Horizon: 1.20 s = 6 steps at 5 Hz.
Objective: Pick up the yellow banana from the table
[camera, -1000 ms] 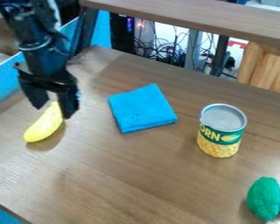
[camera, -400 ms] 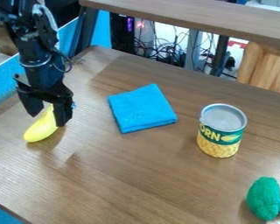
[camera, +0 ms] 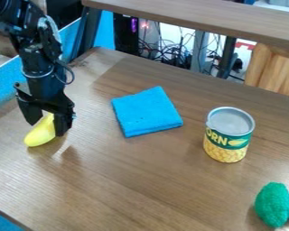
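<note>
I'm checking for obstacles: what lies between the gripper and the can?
The folded blue cloth lies between the gripper and the can, as the camera view shows.

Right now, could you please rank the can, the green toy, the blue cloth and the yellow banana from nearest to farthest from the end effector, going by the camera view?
1. Yellow banana: at the end effector, on the view's left.
2. Blue cloth: near the middle.
3. Can: to the right.
4. Green toy: at the lower right.
</note>
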Available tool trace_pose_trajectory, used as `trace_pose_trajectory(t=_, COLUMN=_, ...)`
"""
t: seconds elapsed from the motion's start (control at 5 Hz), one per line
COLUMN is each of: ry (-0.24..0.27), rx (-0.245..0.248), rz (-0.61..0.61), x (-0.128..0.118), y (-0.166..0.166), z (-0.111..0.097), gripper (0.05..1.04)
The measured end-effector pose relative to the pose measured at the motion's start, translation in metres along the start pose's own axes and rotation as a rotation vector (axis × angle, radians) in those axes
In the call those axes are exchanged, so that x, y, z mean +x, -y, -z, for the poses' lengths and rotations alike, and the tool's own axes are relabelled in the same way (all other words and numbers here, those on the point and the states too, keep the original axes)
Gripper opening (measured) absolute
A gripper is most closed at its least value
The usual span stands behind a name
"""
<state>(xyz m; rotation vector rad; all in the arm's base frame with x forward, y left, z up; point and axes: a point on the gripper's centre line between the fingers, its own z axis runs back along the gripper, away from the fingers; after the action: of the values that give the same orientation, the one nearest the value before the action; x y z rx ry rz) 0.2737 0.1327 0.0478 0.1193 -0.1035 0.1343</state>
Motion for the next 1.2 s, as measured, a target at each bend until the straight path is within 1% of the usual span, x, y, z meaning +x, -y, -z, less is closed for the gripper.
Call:
trace_pose_trajectory(t=0.2, ry=-0.027, rx=-0.003, rz=0.004, x=-0.003, y=0.001, z=0.011, gripper=0.952)
trace_pose_trajectory(t=0.4, ry=-0.031, rx=-0.006, rz=-0.006, x=-0.008, y=0.003, z=0.015, gripper=0.672)
trace_pose_trajectory(t=0.6, ry=-0.04, rx=-0.03, rz=-0.006, x=-0.013, y=0.008, z=0.013, gripper=0.608)
trace_pose_trajectory(t=0.8, ry=0.015, rx=-0.052, rz=-0.013, x=-0.011, y=0.013, z=-0.014, gripper=0.608)
trace_pose_trajectory(t=1.0, ry=0.107, rx=-0.112, rz=0.106, x=-0.005, y=0.059, z=-0.06, gripper=0.608)
trace_pose_trajectory(t=1.2, ry=0.146, rx=-0.191, rz=0.265, x=-0.006, y=0.105, z=-0.083, gripper=0.608)
